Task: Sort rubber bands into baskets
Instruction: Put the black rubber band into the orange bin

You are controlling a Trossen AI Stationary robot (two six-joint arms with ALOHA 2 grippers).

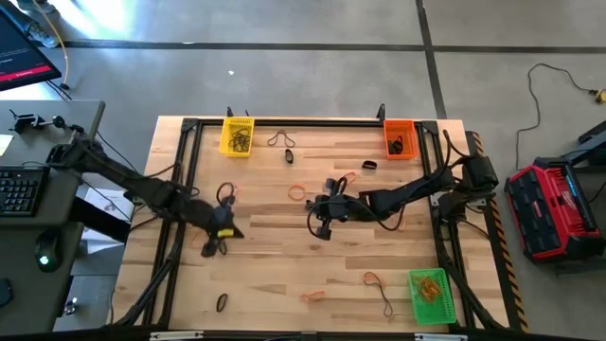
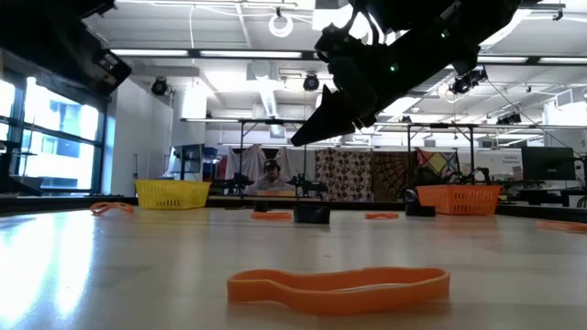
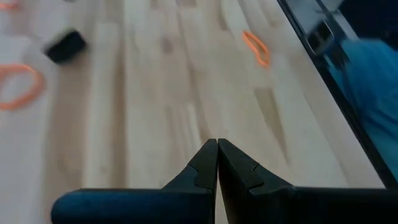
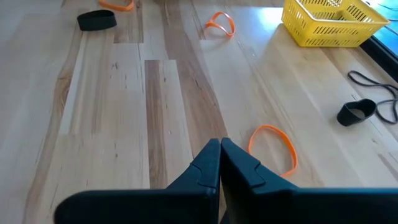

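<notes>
Orange rubber band (image 2: 339, 286) lies on open tabletop; both grippers closed, empty.

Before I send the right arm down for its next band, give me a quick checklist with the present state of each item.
1. Right gripper empty: ok, fingers shut on nothing.
2. Right fingers open for a pick: not ok.
3. Target in reach: ok, orange band lies just ahead of the tips.
4. Left gripper clear of the right arm: ok, shut, empty, over the table's left part.
5. Orange basket unobstructed: ok.
6. Band lying flat: ok.
</notes>
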